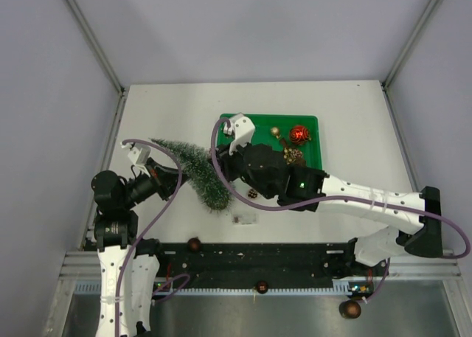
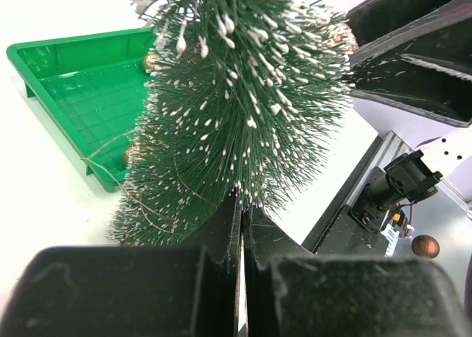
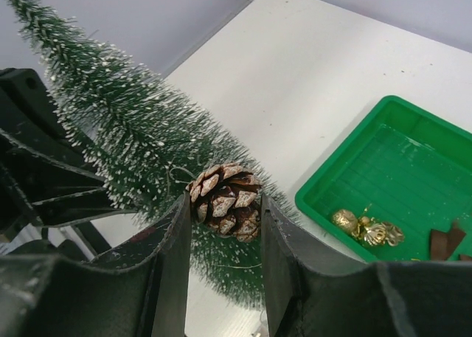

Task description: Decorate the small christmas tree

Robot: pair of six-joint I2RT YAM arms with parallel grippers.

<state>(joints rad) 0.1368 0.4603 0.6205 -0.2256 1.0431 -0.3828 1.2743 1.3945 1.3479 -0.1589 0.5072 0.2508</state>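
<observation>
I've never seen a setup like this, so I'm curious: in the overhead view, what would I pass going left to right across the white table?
small christmas tree → gold ornament → red bauble, these two in the green tray.

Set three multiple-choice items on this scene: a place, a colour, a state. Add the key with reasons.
1. The red bauble lies: A) inside the tray B) left of it C) in front of it.
2. The tray is: A) blue B) green C) white.
3. The right claw is: A) open, empty B) shut on a pine cone C) out of view.
Key: 1 A, it rests within the tray's rim; 2 B, green in all views; 3 B, the cone is pinched between its fingers by the small christmas tree.
</observation>
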